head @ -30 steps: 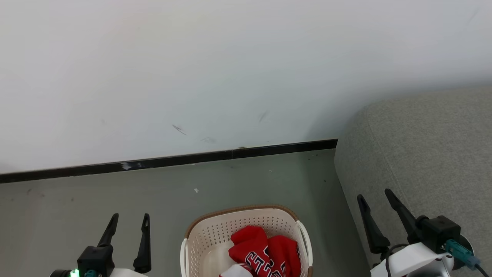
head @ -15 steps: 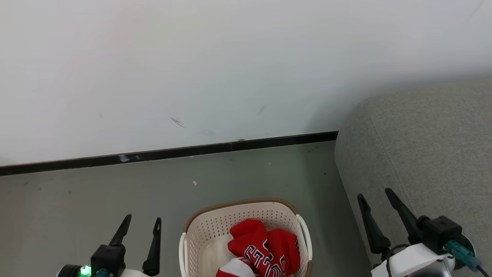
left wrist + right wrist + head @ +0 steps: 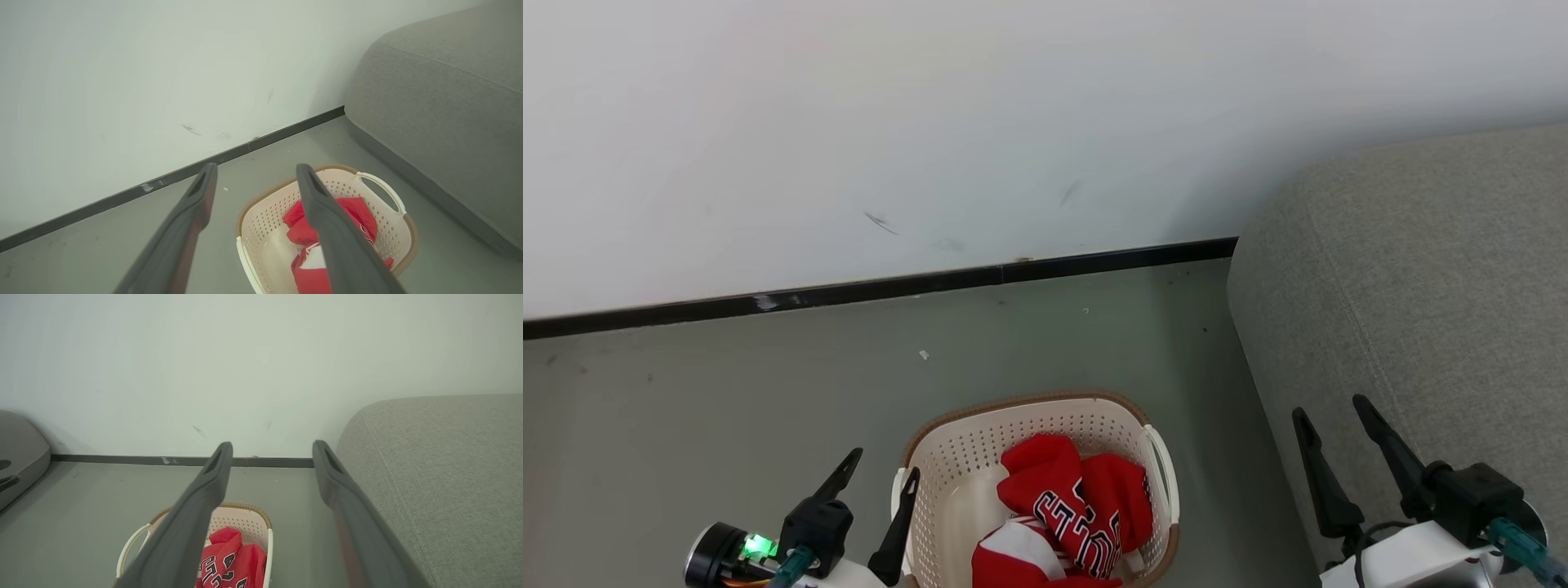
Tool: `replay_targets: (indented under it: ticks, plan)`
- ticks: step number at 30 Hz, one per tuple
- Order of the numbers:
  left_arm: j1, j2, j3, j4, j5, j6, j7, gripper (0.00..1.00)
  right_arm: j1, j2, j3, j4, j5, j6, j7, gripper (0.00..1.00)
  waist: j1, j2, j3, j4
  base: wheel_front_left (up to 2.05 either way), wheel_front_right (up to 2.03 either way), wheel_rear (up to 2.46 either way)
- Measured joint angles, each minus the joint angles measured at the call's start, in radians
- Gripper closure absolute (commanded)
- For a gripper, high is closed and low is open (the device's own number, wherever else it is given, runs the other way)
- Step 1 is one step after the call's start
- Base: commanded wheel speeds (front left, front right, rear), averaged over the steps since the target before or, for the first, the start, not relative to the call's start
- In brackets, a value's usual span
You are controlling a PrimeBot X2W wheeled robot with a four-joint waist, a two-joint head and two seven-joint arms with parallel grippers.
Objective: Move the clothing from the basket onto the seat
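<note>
The clothing [image 3: 1070, 506] is bunched inside the basket [image 3: 947, 457], toward its right side. The left gripper [image 3: 883, 463], just beside the basket's left rim, and the right gripper [image 3: 1329, 408], near the seat [image 3: 1421, 286], are both held wide open and empty. The rim may be struck, or only one fold pinched and then dropped. The grey floor [image 3: 768, 408] is bounded by a white wall [image 3: 931, 122].

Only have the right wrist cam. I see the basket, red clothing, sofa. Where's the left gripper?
Observer: In the head view, the left gripper is at the left side of the basket. Its inner finger overlaps the rim there, but I can't tell if they touch.
Operator: Open?
Observer: Yes, jaws spread with nothing between them.
Operator: Is the load all red?
Observer: No. The clothing shows white fabric at its near end, below your frame.
</note>
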Motion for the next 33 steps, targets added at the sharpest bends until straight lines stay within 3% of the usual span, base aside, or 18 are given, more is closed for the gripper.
replay_targets:
  ticks: [13, 33]
  plan:
    - [-0.107, -0.001, -0.075, 0.087, 0.053, -0.065, 0.022, 0.00, -0.033, 0.000, -0.002, -0.057, 0.000, 0.000, 0.000, 0.00, 0.0000, 0.0000, 0.105, -0.022, 0.00, 0.00, 0.00]
    - [-0.246, -0.002, -0.123, 0.205, 0.107, -0.099, 0.024, 0.00, -0.179, 0.000, 0.030, -0.119, 0.003, 0.000, -0.004, 0.00, -0.0001, 0.0000, 0.322, -0.073, 0.00, 0.00, 0.00]
